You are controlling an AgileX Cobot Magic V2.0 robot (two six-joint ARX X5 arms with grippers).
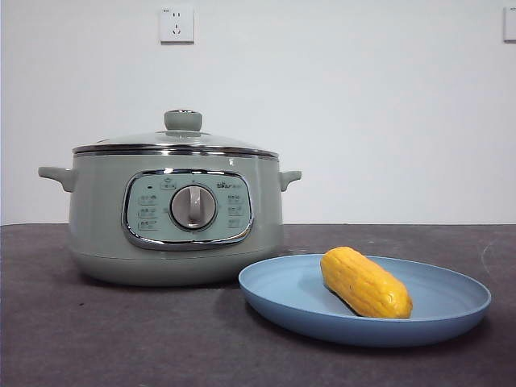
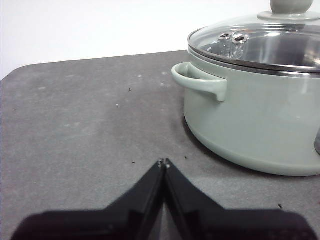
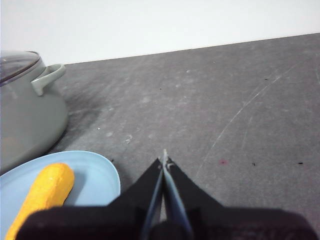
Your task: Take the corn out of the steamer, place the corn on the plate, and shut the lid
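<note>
The short yellow-orange corn cob (image 1: 365, 283) lies on the shallow light-blue round plate (image 1: 451, 310), just beside the sage-green electric steamer pot (image 1: 101, 234). The domed glass lid (image 1: 137, 139) sits on the pot. The left gripper (image 2: 164, 162) and right gripper (image 3: 163, 159) hover over the dark table (image 1: 97, 339), jaws pressed together, holding nothing.

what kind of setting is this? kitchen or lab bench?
Likely a staged test bench, not a kitchen: a bare white wall with a socket, a dark grey table, and only the steamer and a plate holding the corn.
</note>
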